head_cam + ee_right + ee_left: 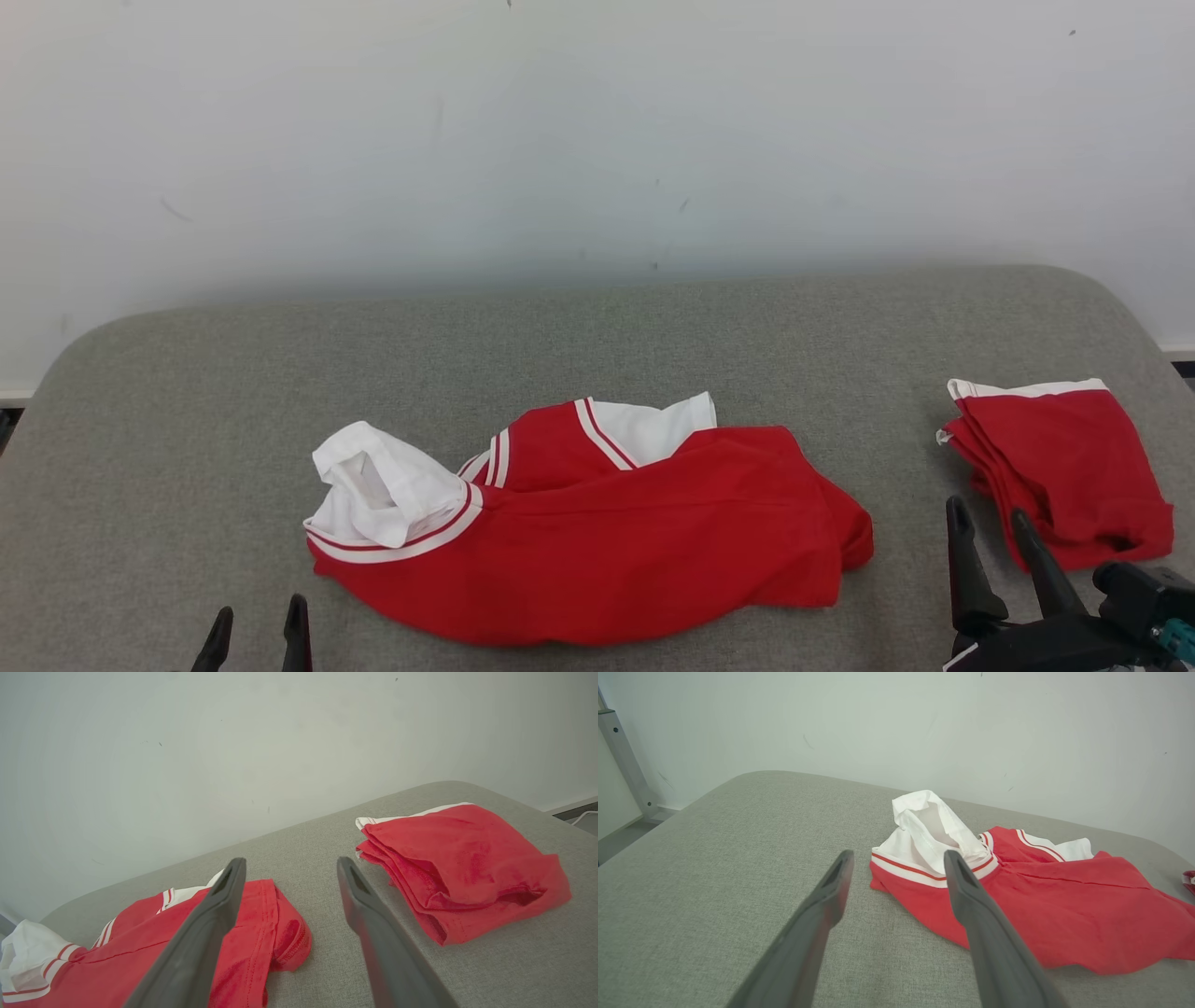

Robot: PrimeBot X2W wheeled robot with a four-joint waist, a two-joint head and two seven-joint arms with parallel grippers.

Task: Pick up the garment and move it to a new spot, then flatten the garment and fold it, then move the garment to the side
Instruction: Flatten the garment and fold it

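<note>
Garment (597,532) lies crumpled mid-table (653,355), apart from the folded red pile (1064,467). Why?
— Probably awaiting pickup. The left gripper (260,607) and right gripper (987,510) flank it, both with fingers spread and holding nothing.

The shirt (607,541) is soft matt cloth, creased, with white knit trim; the folded shirt (1064,467) is the same cloth. The padded top (653,336) wears grey woven fabric, coarse and dull. The wall (597,131) is smooth matt paint, scuffed. The left gripper (257,621) and right gripper (987,511) look like dark matt plastic; the post (626,760) is dull grey metal
</note>
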